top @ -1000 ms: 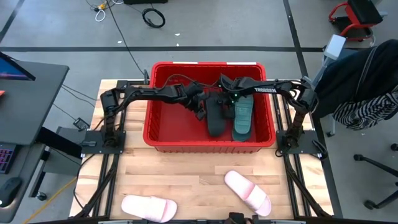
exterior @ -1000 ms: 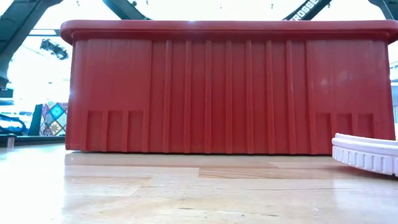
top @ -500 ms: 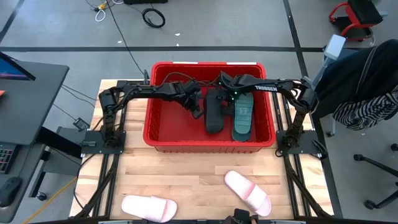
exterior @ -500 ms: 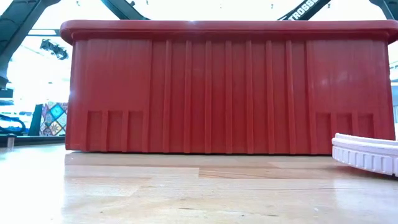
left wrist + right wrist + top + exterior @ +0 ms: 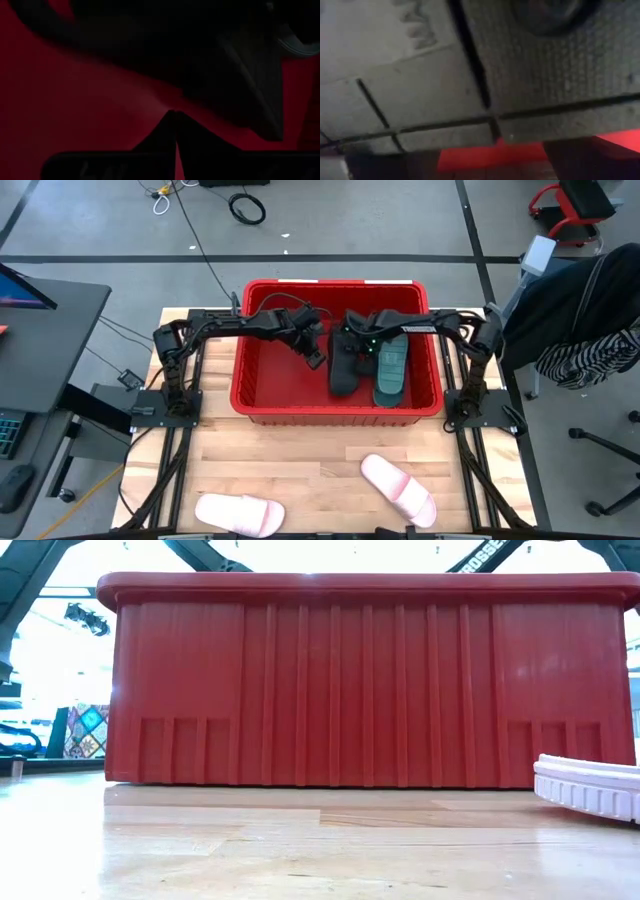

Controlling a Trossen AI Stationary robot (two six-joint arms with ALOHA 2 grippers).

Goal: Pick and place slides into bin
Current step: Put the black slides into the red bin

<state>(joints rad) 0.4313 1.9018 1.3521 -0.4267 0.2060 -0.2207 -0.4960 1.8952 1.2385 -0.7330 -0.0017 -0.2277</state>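
Note:
The red bin (image 5: 262, 385) stands at the table's far middle and fills the low view (image 5: 370, 680). In it a black slide (image 5: 343, 370) and a teal slide (image 5: 391, 372) lie side by side. My left gripper (image 5: 317, 357) hangs shut and empty just left of the black slide; its shut fingers (image 5: 175, 140) show over the red floor. My right gripper (image 5: 362, 346) points down between the two slides' far ends, fingers wide apart (image 5: 490, 162). A grey treaded sole (image 5: 485, 65) fills its wrist view. Two pale pink-white slides (image 5: 240, 513) (image 5: 398, 488) lie on the near table. My right gripper stands close against the grey treaded sole (image 5: 495, 125) of a slide in the bin, coming from above. The sole hides the fingertips, so I cannot tell whether they touch it, or which slide it is.
The bin's tall walls (image 5: 300, 690) hide both grippers from the low view. One pale slide's edge (image 5: 590, 788) shows at that view's right. Bare bin floor (image 5: 275, 365) lies left of the slides. Bare wooden table (image 5: 300, 470) lies in front of the bin.
My right gripper has rolled about its wrist and shifted a little toward the table's left, inside the bin. My left gripper has risen slightly beside the black slide. Both slides in the bin lie about where they were.

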